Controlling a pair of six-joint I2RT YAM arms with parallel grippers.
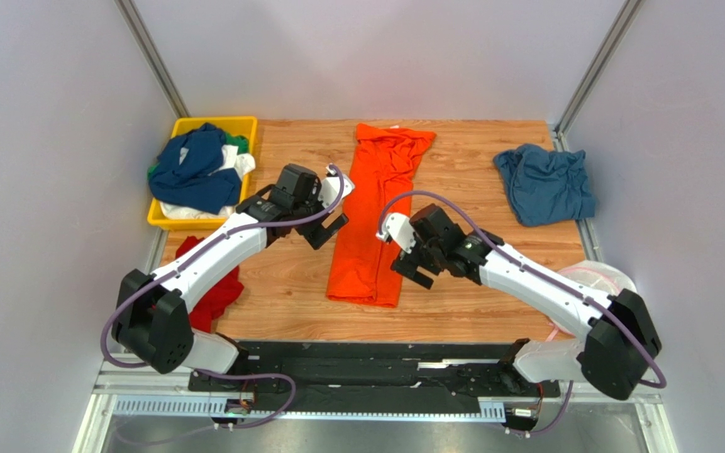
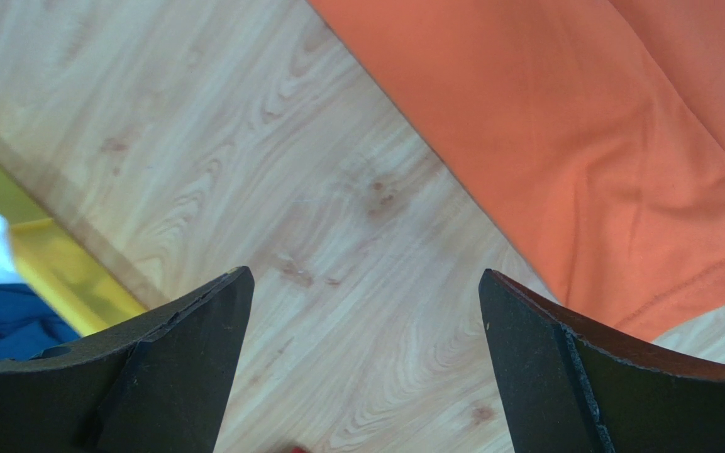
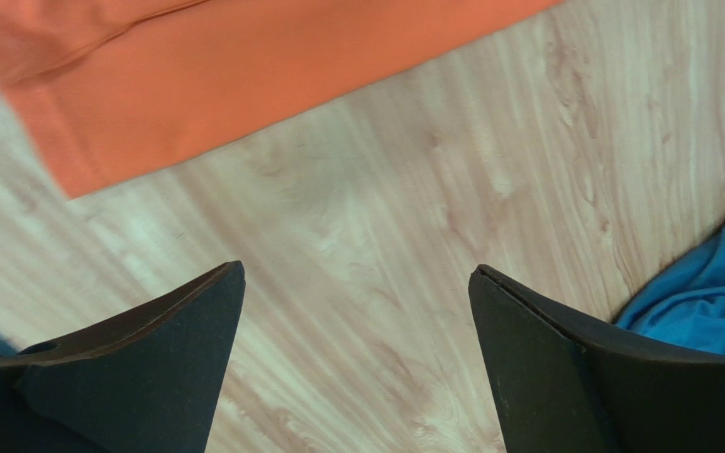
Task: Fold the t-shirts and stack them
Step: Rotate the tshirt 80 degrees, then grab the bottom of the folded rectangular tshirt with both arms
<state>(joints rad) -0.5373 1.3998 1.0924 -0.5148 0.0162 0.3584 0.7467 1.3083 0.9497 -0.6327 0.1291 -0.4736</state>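
At my far left the yellow plastic tray (image 1: 239,123) holds a loose heap: a navy t-shirt (image 1: 196,170) on top, with bits of a white t-shirt (image 1: 186,211) and a green t-shirt (image 1: 236,142) showing round it. Nearer, a red t-shirt (image 1: 217,294) lies crumpled at the table's edge, partly under my left arm.

My left pincer (image 2: 364,274) hangs over bare wood with its dark, wedge-shaped fingers (image 2: 196,349) wide apart and nothing between them, just beside the orange cloth.

The orange t-shirt (image 1: 380,212) lies in the middle of the wooden table (image 1: 489,160), folded lengthwise into a long narrow strip that runs from the far edge toward me. Its far end is rumpled; its near end is flat and squared. The cloth is matte and soft, with shallow creases and a stitched hem along one edge.

My right pincer (image 3: 356,267) stands spread just right of that strip, holding nothing, above pale planks with wavy grain.

Further right, the steel-blue t-shirt (image 1: 545,184) sits bunched near the far corner. A round white-and-pink disc (image 1: 612,276) shows behind my right arm.
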